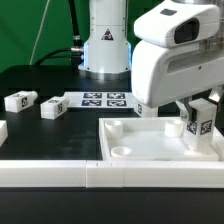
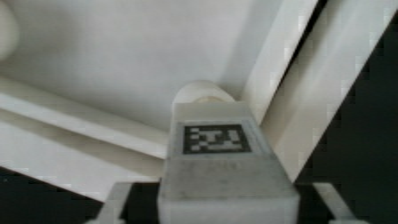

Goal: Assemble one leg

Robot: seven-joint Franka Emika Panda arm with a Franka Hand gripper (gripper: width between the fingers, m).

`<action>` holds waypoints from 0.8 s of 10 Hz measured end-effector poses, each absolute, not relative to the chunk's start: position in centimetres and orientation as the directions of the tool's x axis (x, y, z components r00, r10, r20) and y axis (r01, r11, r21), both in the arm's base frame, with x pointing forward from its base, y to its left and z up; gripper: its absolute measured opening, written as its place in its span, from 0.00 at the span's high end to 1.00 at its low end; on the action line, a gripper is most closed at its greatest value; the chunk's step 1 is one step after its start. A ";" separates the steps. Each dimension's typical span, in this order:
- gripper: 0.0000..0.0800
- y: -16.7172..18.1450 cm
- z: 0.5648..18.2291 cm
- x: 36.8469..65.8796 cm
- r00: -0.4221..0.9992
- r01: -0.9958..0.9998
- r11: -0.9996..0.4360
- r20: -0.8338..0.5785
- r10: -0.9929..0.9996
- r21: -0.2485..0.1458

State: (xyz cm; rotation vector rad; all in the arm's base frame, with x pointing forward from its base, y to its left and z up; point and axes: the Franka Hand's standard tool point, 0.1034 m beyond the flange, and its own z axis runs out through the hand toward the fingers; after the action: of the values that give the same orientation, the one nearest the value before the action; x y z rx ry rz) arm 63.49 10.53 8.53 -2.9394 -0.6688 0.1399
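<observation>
1. At the exterior view's right, the gripper point(image 1: 199, 110) had its jaws clamped on the leg point(image 1: 202, 127), held upright over the panel point(image 1: 150, 152).
2. A second leg point(image 1: 20, 101) and a third leg point(image 1: 52, 107) lay at left, near the marker board point(image 1: 105, 99).

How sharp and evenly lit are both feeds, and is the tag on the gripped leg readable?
Exterior view: even light, no harsh glare; the hand and the leg sit close to the lens, slightly soft, tag pattern visible. Wrist view: the tag on the leg is legible though soft; the white panel behind is blurred, with soft shadows along its ridges.
</observation>
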 end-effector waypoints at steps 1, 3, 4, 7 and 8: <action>0.64 10.5 8.5 63.5 0.901 0.418 -0.897 -0.064 0.429 -0.142; 0.64 10.7 8.4 63.6 0.979 0.176 -0.975 -0.080 0.187 -0.135; 0.64 11.0 8.5 63.5 0.996 0.042 -0.992 -0.077 0.051 -0.122; 0.64 11.3 8.4 63.4 0.927 -0.374 -0.920 -0.082 -0.366 -0.120; 0.64 11.3 8.4 63.4 0.895 -0.446 -0.887 -0.084 -0.439 -0.118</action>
State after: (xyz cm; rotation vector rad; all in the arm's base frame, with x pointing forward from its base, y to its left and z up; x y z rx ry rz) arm 63.45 11.33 8.41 -2.9268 0.6865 0.0833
